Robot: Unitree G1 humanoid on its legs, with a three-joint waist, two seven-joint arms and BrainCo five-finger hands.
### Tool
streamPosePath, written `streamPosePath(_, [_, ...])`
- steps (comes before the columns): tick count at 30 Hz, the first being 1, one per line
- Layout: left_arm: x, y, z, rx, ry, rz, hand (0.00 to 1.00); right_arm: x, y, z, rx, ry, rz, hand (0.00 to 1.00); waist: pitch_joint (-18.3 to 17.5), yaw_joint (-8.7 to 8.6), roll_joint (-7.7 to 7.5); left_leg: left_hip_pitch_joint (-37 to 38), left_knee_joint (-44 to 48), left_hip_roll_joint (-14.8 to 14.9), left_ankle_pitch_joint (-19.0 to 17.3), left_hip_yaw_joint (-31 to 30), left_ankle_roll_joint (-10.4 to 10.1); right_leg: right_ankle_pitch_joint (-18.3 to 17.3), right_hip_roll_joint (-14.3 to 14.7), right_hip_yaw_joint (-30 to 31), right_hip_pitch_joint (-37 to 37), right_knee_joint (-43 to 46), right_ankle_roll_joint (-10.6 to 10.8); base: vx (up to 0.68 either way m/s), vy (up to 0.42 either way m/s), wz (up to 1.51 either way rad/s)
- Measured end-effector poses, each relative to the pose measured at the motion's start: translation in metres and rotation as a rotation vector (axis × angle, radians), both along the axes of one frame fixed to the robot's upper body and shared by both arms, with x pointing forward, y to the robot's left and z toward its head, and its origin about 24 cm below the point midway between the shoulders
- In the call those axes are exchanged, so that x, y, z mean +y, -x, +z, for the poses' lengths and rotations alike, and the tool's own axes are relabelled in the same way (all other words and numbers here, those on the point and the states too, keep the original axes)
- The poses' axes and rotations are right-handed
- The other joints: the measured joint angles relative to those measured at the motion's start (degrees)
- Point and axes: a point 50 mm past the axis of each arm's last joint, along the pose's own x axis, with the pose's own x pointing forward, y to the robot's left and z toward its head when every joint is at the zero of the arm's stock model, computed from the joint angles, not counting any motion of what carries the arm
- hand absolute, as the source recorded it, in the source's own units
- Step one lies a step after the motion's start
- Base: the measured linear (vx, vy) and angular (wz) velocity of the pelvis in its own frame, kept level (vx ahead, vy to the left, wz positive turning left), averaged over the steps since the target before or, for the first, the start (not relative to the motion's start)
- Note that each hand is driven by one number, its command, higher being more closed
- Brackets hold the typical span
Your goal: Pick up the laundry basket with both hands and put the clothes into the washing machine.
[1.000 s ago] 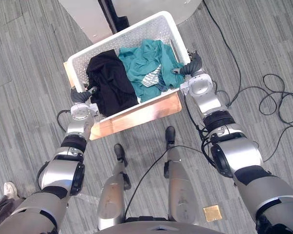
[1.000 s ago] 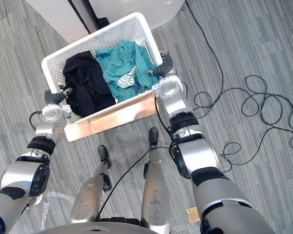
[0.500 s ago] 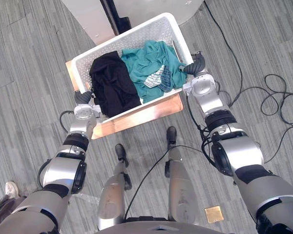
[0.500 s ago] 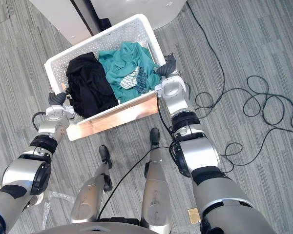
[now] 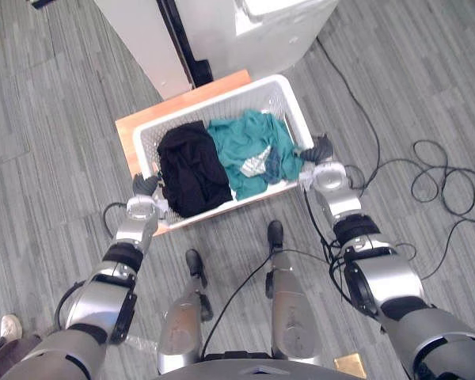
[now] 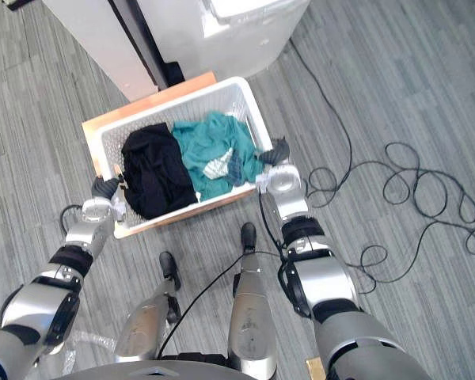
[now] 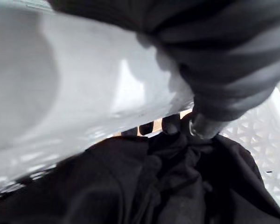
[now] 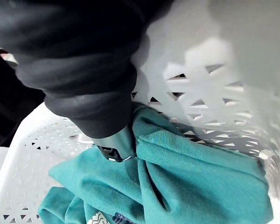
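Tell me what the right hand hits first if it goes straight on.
The teal garment. The right hand hooks over the laundry basket rim with a finger against that cloth, so it would likely press straight into it.

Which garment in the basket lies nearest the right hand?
The teal garment, beside the right hand on the basket; the black garment lies by the left hand.

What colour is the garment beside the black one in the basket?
Teal. The garment in the basket shows best in the left eye view.
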Motion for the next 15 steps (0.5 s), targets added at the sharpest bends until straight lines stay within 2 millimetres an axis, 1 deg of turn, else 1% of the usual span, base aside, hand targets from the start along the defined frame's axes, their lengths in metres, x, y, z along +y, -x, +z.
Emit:
streamPosePath(2, [0.008, 0.016, -0.008, -0.004, -0.003, -0.001, 1.00, 0.002, 0.013, -0.010, -0.010, -0.046, 0.026, 1.00, -0.2, 0.18, -0.18, 1.5, 0.0, 0.4, -0.3, 0.0, -0.1, -0.5, 0.4, -0.3, 1.6, 0.0, 0.0, 0.04, 0.009, 0.02])
streamPosePath(3, [0.009, 0.019, -0.009, -0.009, 0.001, -0.002, 1.00, 0.002, 0.015, -0.011, -0.011, -0.057, 0.033, 1.00, -0.2, 0.33, -0.18, 1.9, 0.0, 0.5, -0.3, 0.0, -0.1, -0.5, 0.5, -0.3, 2.1, -0.1, 0.0, 0.06, 0.008, -0.01])
streamPosePath(4, [0.011, 0.028, -0.011, -0.022, 0.012, -0.001, 1.00, 0.002, 0.022, -0.014, -0.019, -0.077, 0.049, 1.00, -0.3, 0.66, -0.28, 3.1, 0.0, 0.8, -0.5, 0.0, -0.3, -0.4, 0.8, -0.4, 3.4, -0.4, -0.2, 0.05, 0.008, -0.04])
streamPosePath(5, [0.013, 0.032, -0.012, -0.024, 0.016, 0.002, 1.00, 0.002, 0.024, -0.015, -0.022, -0.083, 0.056, 1.00, -0.8, 0.85, -0.41, 3.3, 0.0, 0.9, -0.6, 0.1, -0.4, -0.4, 1.0, -0.3, 3.5, -0.4, -0.2, 0.06, 0.008, -0.04])
streamPosePath(6, [0.015, 0.038, -0.016, -0.019, 0.022, 0.007, 1.00, 0.003, 0.029, -0.020, -0.014, -0.107, 0.068, 1.00, -2.3, 1.02, -0.66, 3.1, 0.0, 1.1, -0.8, 0.2, -0.5, -0.4, 1.2, -0.4, 3.5, -0.8, -0.2, 0.07, 0.002, -0.11])
streamPosePath(7, [0.019, 0.051, -0.024, 0.001, 0.020, 0.014, 1.00, 0.006, 0.038, -0.034, 0.015, -0.136, 0.079, 1.00, -5.5, 1.42, -1.50, 3.2, 0.0, 1.5, -1.4, 0.5, -0.7, -0.4, 1.7, -0.2, 3.6, -1.4, -0.2, 0.08, 0.000, -0.10])
streamPosePath(9, [0.021, 0.061, -0.032, 0.029, 0.017, 0.001, 1.00, 0.004, 0.049, -0.048, 0.046, -0.154, 0.076, 1.00, -7.9, 1.50, -2.17, 4.2, 0.0, 2.0, -1.9, 0.8, -0.9, -0.4, 2.1, -0.2, 5.1, -2.3, -0.2, 0.11, 0.003, -0.09])
streamPosePath(10, [0.021, 0.065, -0.035, 0.037, 0.017, -0.002, 1.00, 0.004, 0.052, -0.053, 0.060, -0.159, 0.078, 1.00, -8.7, 1.54, -2.53, 4.9, 0.0, 2.2, -2.3, 1.1, -1.0, -0.4, 2.4, 0.0, 5.6, -2.5, -0.2, 0.10, 0.010, -0.23])
streamPosePath(11, [0.023, 0.073, -0.040, 0.052, 0.015, -0.004, 1.00, 0.004, 0.058, -0.059, 0.073, -0.169, 0.080, 1.00, -9.9, 1.81, -3.26, 6.0, 0.0, 2.4, -2.9, 1.9, -1.3, -0.4, 2.8, 1.1, 6.5, -2.7, -0.2, 0.08, 0.014, -0.36])
streamPosePath(12, [0.023, 0.078, -0.042, 0.057, 0.018, -0.004, 1.00, 0.003, 0.064, -0.063, 0.072, -0.180, 0.081, 1.00, -10.7, 1.75, -3.98, 7.2, 0.0, 2.5, -3.5, 2.7, -1.2, -0.5, 3.0, 2.0, 7.3, -3.2, -0.1, 0.06, 0.017, -0.41])
streamPosePath(13, [0.022, 0.081, -0.043, 0.057, 0.020, -0.005, 1.00, 0.002, 0.068, -0.065, 0.073, -0.187, 0.077, 1.00, -11.3, 1.86, -4.34, 7.6, 0.0, 2.5, -3.9, 3.5, -1.3, -0.5, 3.1, 2.8, 7.3, -3.2, 0.0, 0.05, 0.022, -0.47])
streamPosePath(15, [0.019, 0.091, -0.046, 0.059, 0.031, -0.011, 1.00, -0.003, 0.084, -0.076, 0.078, -0.221, 0.049, 1.00, -12.5, 1.70, -5.24, 9.9, 0.1, 2.3, -5.0, 6.1, -1.2, -0.8, 3.5, 5.2, 8.2, -3.2, 0.4, 0.05, 0.033, -0.52])
